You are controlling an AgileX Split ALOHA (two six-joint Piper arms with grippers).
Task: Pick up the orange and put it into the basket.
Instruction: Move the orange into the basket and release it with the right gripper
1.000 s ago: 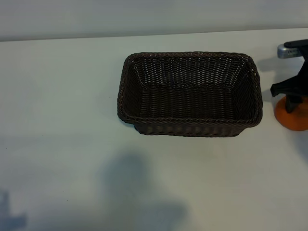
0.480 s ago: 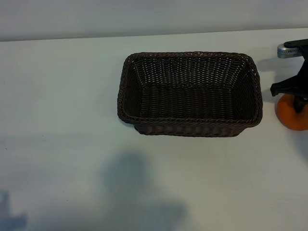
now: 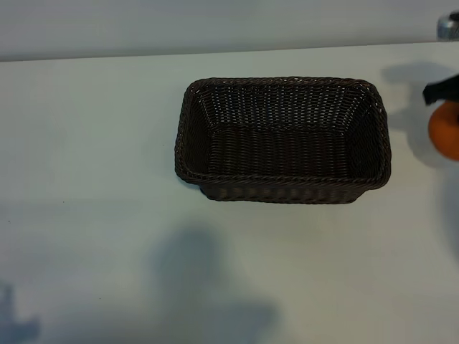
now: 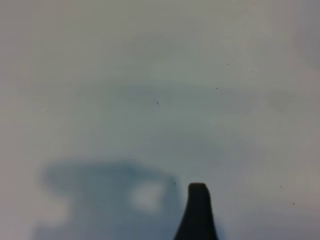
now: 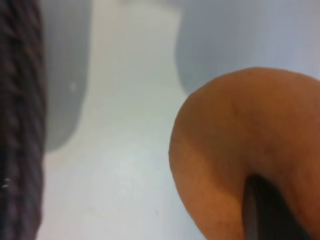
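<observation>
The orange [image 3: 446, 132] hangs at the far right edge of the exterior view, to the right of the basket [image 3: 282, 188] and apart from it. My right gripper [image 3: 445, 94] is shut on it from above, mostly cut off by the frame edge. In the right wrist view the orange [image 5: 235, 145] fills the near side, a dark finger [image 5: 265, 212] presses into its skin, and the basket's woven wall [image 5: 20, 125] stands off to one side. The basket is dark brown wicker and holds nothing. One dark fingertip [image 4: 198, 205] of my open left gripper hovers over bare table, holding nothing.
The white table [image 3: 93, 143] runs to a pale wall at the back. Soft arm shadows lie on the table in front of the basket [image 3: 208, 287] and under the orange [image 3: 409, 93].
My right gripper closed on the orange and raised it straight up off the table. The left gripper has not moved.
</observation>
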